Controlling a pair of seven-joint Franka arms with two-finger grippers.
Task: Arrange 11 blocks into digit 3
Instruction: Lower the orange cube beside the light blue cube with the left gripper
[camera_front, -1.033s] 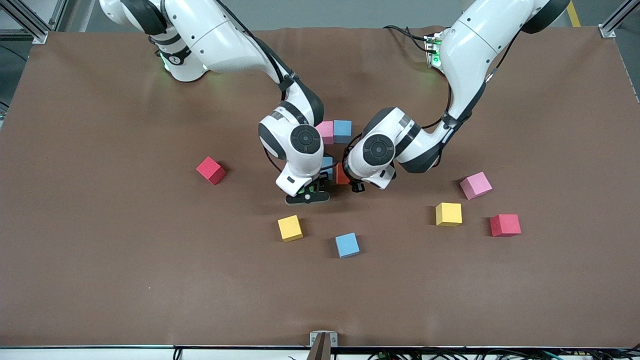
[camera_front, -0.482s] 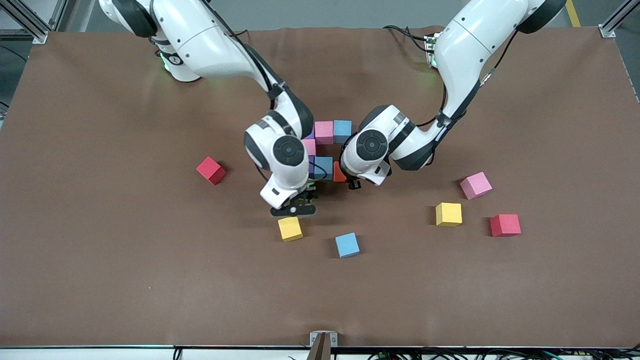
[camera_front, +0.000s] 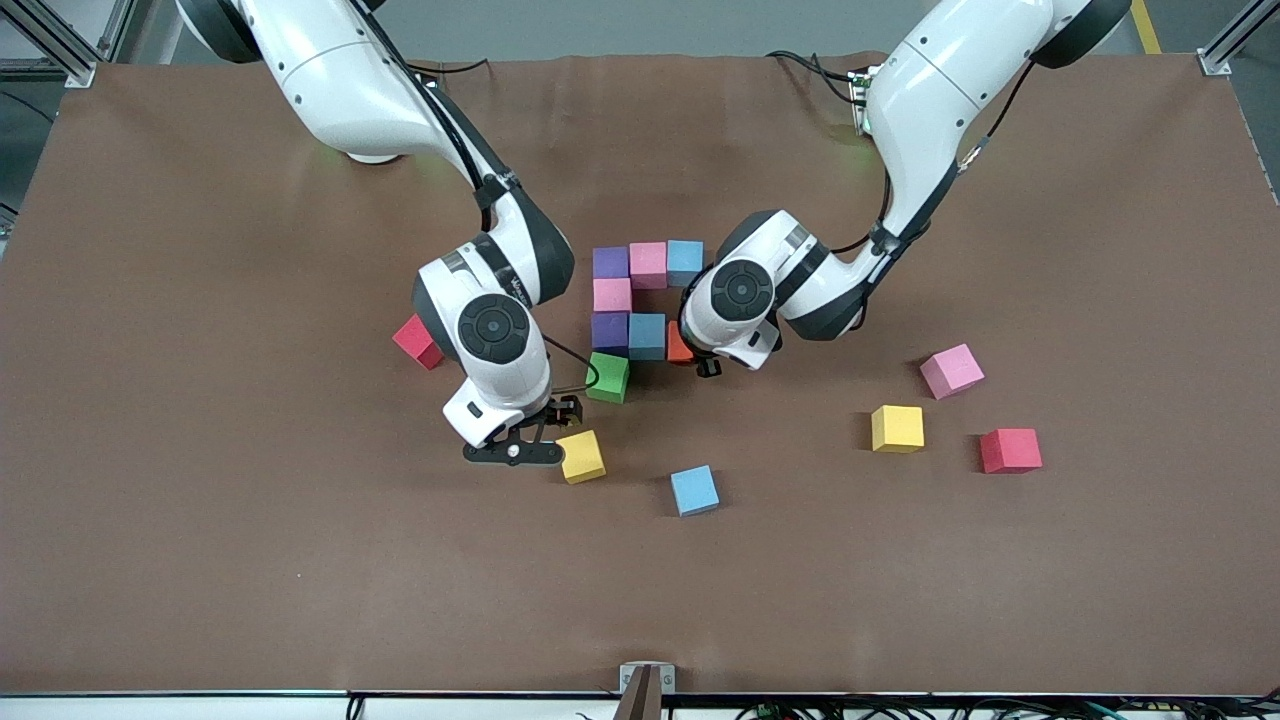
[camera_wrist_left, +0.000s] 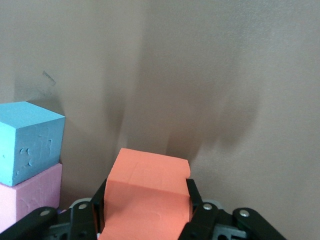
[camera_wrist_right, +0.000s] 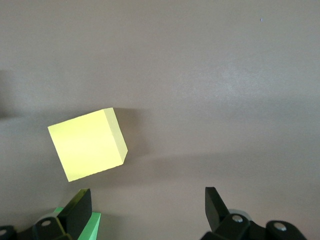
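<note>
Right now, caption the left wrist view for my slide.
Left gripper clamps the orange block beside stacked-looking blue and pink blocks.

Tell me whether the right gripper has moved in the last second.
Yes: the right gripper has shifted toward the right arm's end, now beside the nearer yellow block rather than over the digit.

matt foam-like blocks (camera_front: 647, 336) sit on a matt brown cloth-like table cover (camera_front: 200, 500); arm shells (camera_front: 330, 80) glossy white plastic.

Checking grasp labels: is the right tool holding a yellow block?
No. The right tool hangs open over the table, and the yellow block lies apart from its fingers.
</note>
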